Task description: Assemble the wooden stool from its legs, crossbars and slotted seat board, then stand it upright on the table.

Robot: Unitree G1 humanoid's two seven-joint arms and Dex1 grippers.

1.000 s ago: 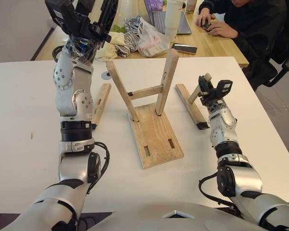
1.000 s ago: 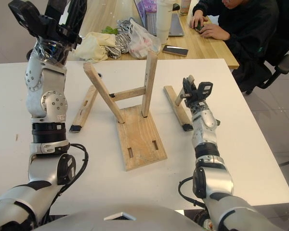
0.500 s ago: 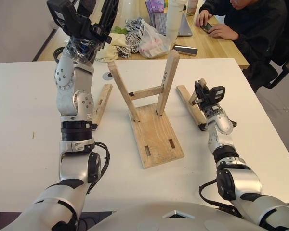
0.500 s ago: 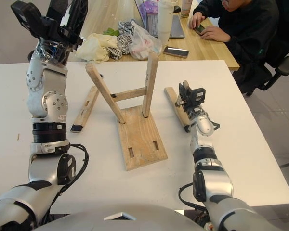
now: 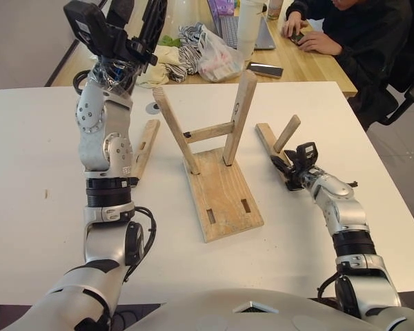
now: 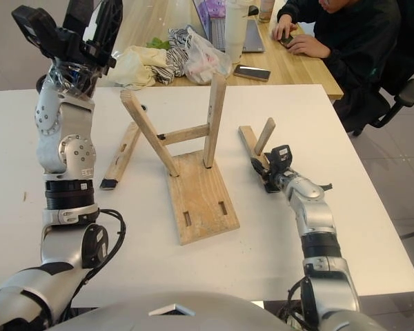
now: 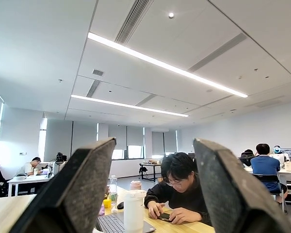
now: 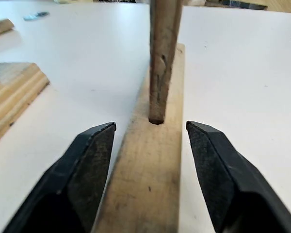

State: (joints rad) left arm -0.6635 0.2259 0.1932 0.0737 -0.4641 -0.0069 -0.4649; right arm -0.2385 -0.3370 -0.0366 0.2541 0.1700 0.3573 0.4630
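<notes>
Jaws apart, the right gripper [image 8: 149, 127] is straddling the leg [image 8: 148, 187] right of the seat [image 5: 224, 196]; closing askew is risking unseating its crossbar [image 8: 164, 48].

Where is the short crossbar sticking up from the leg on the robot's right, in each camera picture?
Left eye view: the crossbar, right of centre, leaning up off the table.
Right eye view: right of centre too.
Right wrist view: upper middle, just beyond the right gripper.
Left wrist view: aimed at the ceiling, away from the table.
Shared landmark: the flat leg it plugs into.
</notes>
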